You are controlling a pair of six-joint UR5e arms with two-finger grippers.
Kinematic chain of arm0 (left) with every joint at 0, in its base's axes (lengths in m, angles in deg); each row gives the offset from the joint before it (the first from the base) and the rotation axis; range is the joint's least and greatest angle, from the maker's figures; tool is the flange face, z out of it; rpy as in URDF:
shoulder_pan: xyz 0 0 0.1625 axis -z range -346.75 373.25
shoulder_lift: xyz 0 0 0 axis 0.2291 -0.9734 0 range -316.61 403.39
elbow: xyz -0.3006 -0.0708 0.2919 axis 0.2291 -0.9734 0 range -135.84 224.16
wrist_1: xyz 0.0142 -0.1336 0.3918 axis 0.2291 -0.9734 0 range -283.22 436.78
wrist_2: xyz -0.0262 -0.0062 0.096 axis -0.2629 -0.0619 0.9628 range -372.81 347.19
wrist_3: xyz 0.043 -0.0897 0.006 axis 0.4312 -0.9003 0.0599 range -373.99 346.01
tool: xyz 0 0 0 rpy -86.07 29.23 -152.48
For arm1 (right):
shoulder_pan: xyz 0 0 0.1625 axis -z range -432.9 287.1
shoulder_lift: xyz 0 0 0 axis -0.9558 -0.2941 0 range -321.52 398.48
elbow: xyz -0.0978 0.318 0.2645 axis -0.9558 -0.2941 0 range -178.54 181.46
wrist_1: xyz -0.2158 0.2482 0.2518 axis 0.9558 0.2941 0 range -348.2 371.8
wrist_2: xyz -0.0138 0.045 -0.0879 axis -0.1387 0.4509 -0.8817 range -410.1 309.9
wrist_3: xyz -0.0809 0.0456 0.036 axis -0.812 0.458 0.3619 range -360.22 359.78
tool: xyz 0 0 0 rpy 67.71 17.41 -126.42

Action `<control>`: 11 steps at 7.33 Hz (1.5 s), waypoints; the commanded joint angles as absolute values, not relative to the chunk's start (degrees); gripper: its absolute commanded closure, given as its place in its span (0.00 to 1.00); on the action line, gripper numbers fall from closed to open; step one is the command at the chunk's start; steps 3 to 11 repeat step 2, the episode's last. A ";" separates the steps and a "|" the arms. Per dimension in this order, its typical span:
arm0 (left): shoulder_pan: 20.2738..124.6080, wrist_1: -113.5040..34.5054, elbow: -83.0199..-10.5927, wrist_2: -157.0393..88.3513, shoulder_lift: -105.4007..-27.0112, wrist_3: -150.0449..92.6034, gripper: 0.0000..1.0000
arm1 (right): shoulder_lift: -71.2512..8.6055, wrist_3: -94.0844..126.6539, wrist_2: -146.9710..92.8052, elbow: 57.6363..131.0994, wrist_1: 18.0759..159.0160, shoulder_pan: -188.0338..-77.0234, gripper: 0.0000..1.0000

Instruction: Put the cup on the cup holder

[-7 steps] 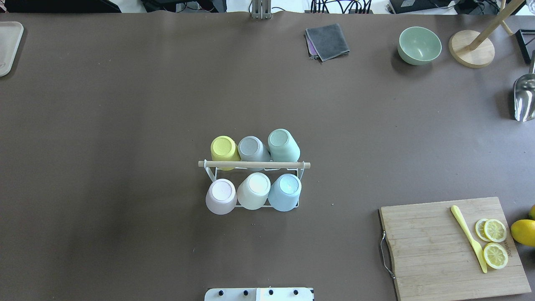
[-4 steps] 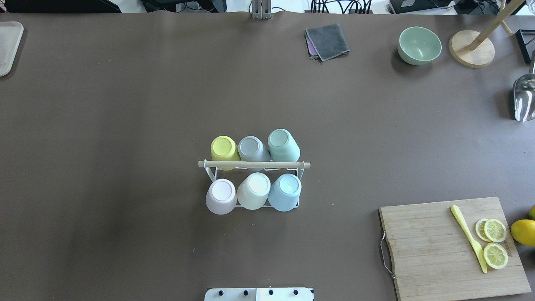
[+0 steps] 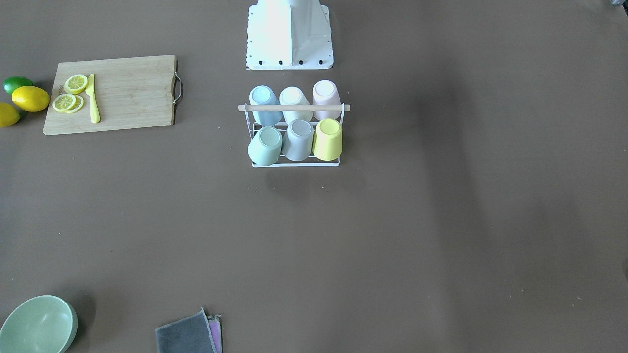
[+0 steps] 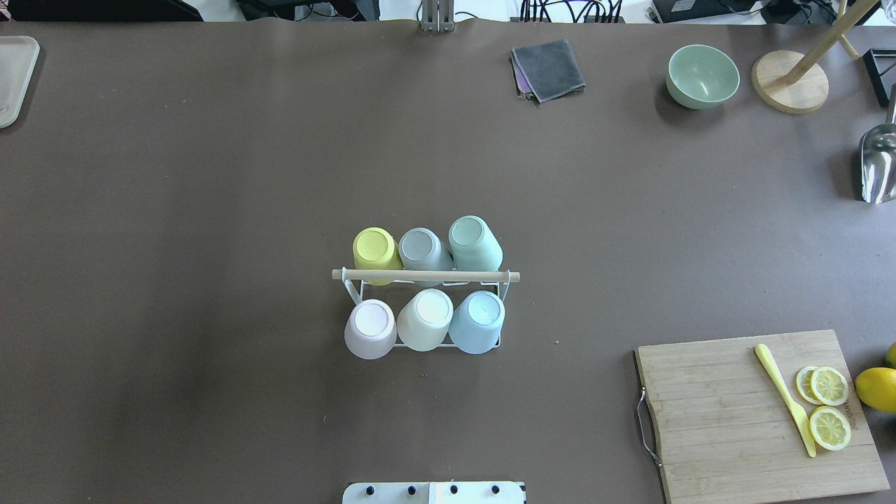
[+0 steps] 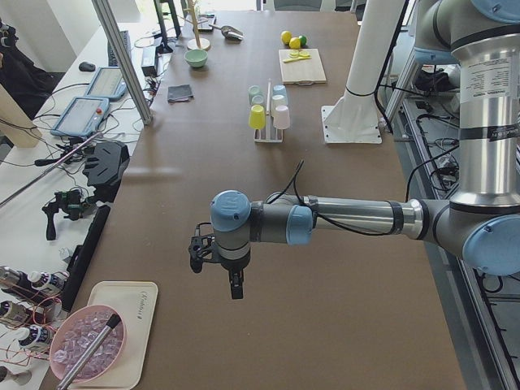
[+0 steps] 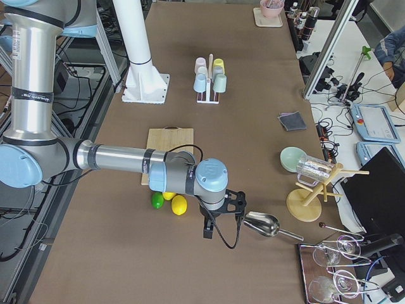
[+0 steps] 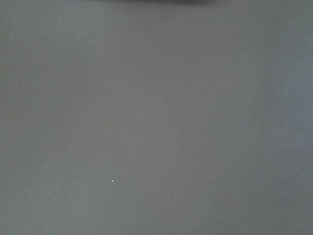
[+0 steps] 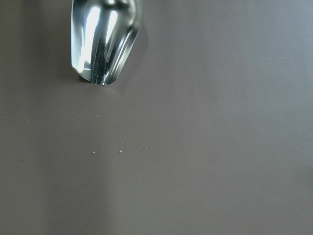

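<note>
The white wire cup holder with its wooden rod stands mid-table, also in the front-facing view. Several cups sit upside down on it: yellow, grey and green in the far row, pink, cream and blue in the near row. My left gripper hangs over bare table far to the left, seen only from the side; I cannot tell its state. My right gripper hovers far right beside a metal scoop; its state cannot be told either.
A cutting board with lemon slices and a yellow knife lies at the near right. A green bowl, grey cloth, wooden stand and the scoop are at the far right. A tray is far left.
</note>
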State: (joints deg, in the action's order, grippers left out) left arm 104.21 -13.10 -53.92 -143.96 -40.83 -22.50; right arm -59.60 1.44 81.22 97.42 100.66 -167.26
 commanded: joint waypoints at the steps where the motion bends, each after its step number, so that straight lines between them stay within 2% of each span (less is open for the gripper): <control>1: 104.21 -13.13 -54.01 -143.86 -40.90 -22.43 0.02 | -59.78 1.37 81.20 97.79 100.66 -167.03 0.00; 11: 104.21 -13.13 -54.01 -143.86 -40.90 -22.43 0.02 | -59.86 1.37 81.20 97.79 100.66 -167.03 0.00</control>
